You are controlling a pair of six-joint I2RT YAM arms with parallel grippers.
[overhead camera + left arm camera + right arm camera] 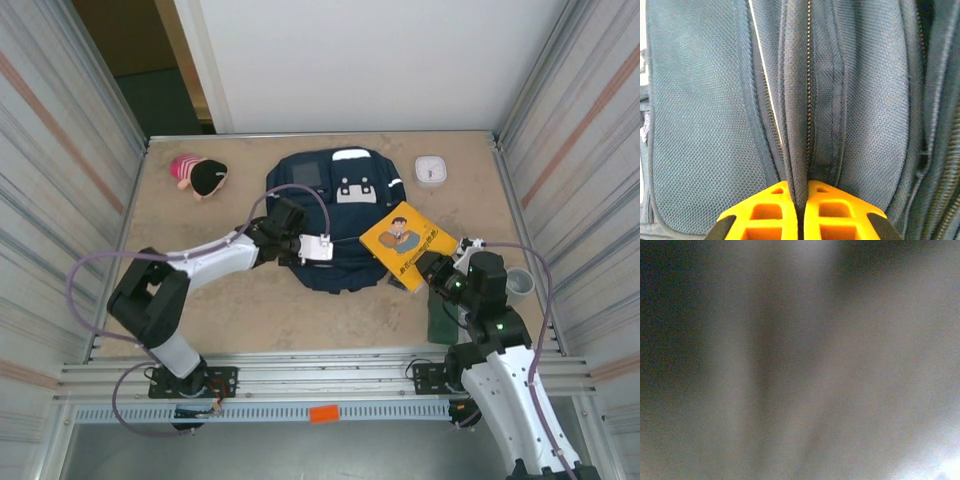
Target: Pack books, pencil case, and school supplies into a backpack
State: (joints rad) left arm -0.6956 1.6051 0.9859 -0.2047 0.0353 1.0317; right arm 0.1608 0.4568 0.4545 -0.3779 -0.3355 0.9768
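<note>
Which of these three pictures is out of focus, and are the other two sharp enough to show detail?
Right wrist view: fully blurred, grey-brown smears, a bright glare patch at lower right, nothing recognisable. Left wrist view: sharp, the backpack weave is crisp. Top external view: sharp, evenly lit, soft shadows.

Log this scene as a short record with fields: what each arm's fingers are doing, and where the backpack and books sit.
backpack: navy, lying mid-table
left fingers: shut, pinching a fold of backpack fabric beside a zipper
right fingers: at the yellow book's near corner, apparently gripping it
yellow book: overlapping the backpack's right edge
green book: on the table under the right arm
white square device: far right of the backpack
</note>
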